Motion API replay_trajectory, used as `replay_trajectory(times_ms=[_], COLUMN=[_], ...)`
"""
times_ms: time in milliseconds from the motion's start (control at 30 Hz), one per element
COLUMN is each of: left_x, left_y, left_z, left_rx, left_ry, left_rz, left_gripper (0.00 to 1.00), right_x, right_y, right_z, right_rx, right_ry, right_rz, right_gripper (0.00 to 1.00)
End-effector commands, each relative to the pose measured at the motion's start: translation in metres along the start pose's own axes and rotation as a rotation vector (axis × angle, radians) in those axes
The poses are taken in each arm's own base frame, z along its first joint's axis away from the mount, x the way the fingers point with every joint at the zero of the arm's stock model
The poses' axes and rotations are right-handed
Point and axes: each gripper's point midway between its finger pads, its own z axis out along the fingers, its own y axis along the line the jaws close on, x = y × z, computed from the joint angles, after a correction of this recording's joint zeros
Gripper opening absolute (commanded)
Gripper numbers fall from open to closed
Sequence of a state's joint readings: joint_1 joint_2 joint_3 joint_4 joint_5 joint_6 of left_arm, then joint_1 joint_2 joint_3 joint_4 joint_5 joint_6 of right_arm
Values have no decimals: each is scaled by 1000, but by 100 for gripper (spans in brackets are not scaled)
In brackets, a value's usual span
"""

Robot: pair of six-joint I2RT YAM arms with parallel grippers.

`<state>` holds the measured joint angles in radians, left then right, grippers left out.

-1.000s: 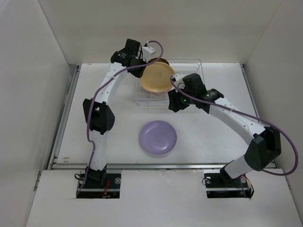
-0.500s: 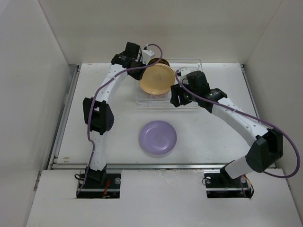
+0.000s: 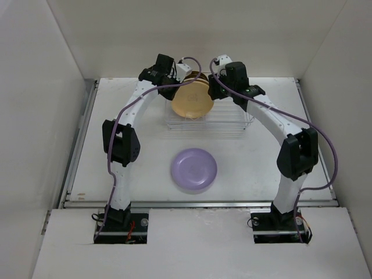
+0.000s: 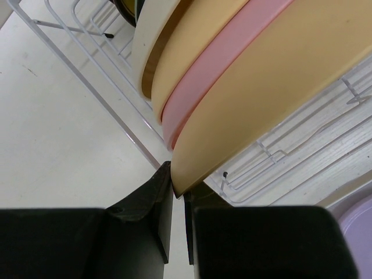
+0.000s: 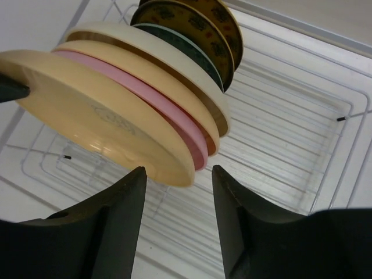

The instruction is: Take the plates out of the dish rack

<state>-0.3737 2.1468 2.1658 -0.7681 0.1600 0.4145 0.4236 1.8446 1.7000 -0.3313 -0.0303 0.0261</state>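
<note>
- Desk (image 3: 261, 157) room is widest on the near side, where the lavender plate (image 3: 193, 170) lies flat and alone, well apart from the rack (image 3: 232, 119).
- Rack stands toward the far side of the desk. Its right half is bare wire, and its left half carries the other plates on edge, leaning.
- Left fingers (image 4: 148, 200) are pressed together on the front plate (image 4: 279, 87), pinching its far-left rim, which runs down into the narrow slit between them.
- Right fingers (image 5: 119, 209) are spread, one on each side of the same plate's right rim. They sit just beside it and are not pressing it.
- Front plate is yellow-orange and tilted, its lower part over the rack's wire floor.
- Packed closely behind it are the pink plate (image 5: 174, 125), a yellow plate (image 4: 197, 35) and a cream plate (image 5: 163, 64). The small patterned plates (image 5: 203, 26) stand farthest back.
- Open wire lies to the right of the stack, and the rack's raised side runs close along its left.
- Plate bottoms are covered by the plates in front, so I cannot tell which slots they sit in.
- Patterned plates show only in part, cut off at the top of both wrist views.
</note>
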Motion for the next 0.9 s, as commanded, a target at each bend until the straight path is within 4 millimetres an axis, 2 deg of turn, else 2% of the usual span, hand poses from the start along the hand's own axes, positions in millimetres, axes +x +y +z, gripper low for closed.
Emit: replay_trajectory(times_ms=[0,100,233,300,333,367,400,433,500,533,567,633,667,733,767,800,867], left_x=[-7,-10,-9,-9,-12,-10,-15,-18,-17,-17,-17,-17,-16,-14,-14,-14,-12], left_y=[-11,-12,-13,-13,-12,-13,-12,-11,-11,-11,-12,-12,-10,-10,-10,-10,-11], left_z=[-28,-29,-27,-27,-29,-30,-35,-36,-35,-35,-35,-35,-35,-35,-35,-35,-36], left_rx=[22,28,32,32,29,32,28,25,27,27,27,27,14,17,17,17,20], left_ry=[-23,-36,-27,-27,-35,-27,-39,-48,-41,-41,-41,-41,-36,-28,-28,-28,-19], left_rz=[10,12,10,10,12,0,-12,-11,-12,-12,-21,-21,-22,-23,-23,-23,-24], left_gripper=[0,0,0,0,0,0,0,0,0,0,0,0,0,3,10,13,20], right_x=[-30,-27,-27,-27,-33,-27,-29,-25,-30,-24,-24,-24,-24,-23,-23,-19,-24], right_y=[5,7,7,7,7,4,5,3,5,5,5,5,5,5,5,5,7], right_z=[6,20,31,31,26,28,21,22,16,17,17,17,17,15,15,16,11], right_rx=[-49,-72,-72,-72,-72,-58,-58,-49,-59,-59,-59,-59,-59,-59,-59,-59,-69], right_ry=[-75,-64,-63,-63,-75,-62,-67,-58,-83,-69,-69,-69,-69,-68,-68,-58,-75], right_rz=[-65,-75,-75,-75,-76,-84,-84,-83,-85,-84,-84,-84,-84,-84,-84,-84,-85], right_gripper=[53,52,45,45,49,51,51,51,43,38,25,14,3,0,0,0,0])
